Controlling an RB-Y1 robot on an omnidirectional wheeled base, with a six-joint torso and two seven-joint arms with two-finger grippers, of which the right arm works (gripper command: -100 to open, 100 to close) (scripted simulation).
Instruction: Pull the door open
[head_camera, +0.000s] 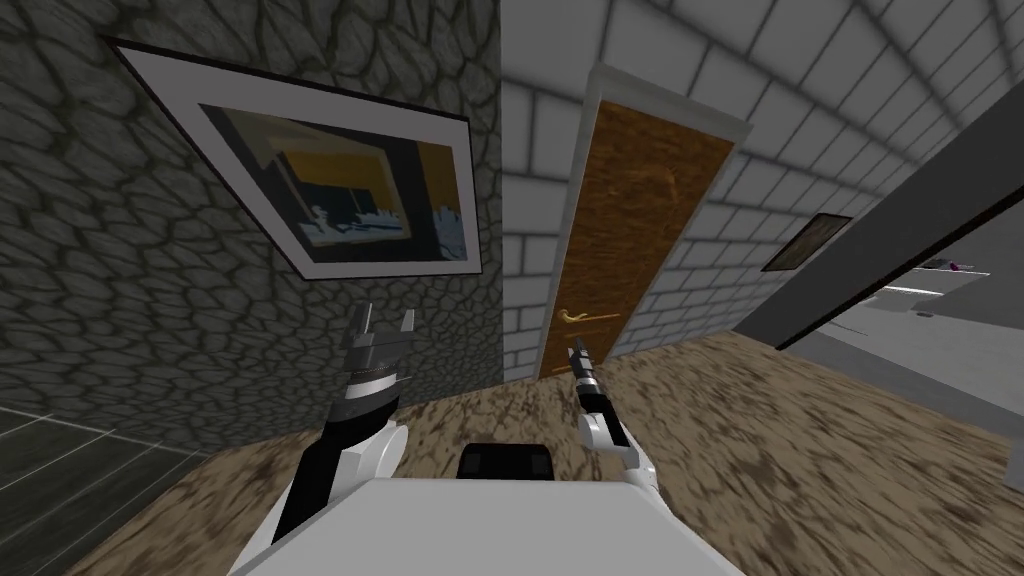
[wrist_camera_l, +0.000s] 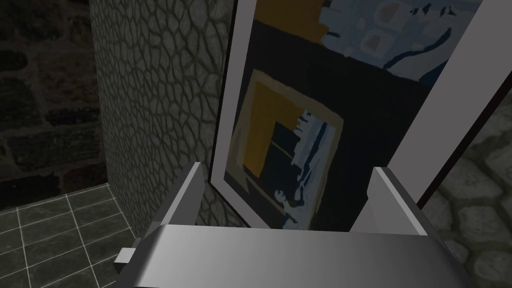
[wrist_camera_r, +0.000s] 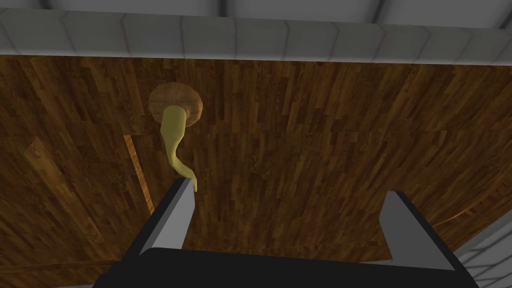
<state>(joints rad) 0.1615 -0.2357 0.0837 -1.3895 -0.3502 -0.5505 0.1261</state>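
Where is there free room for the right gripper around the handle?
Free: the bare door face between the open right gripper's fingers, and on past the far finger, away from the handle. Crowded: the near finger, where the handle's tip sits touching or nearly so. The left gripper, open, is aside by the picture.

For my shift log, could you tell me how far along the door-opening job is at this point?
Done: the approach; the right pincer is at the brown door, open. In hand: lining up on the yellow handle, whose tip lies beside one finger, not between the two. Left: grip the handle and pull; the door sits shut in its white frame. The left pincer hangs open by a framed picture.
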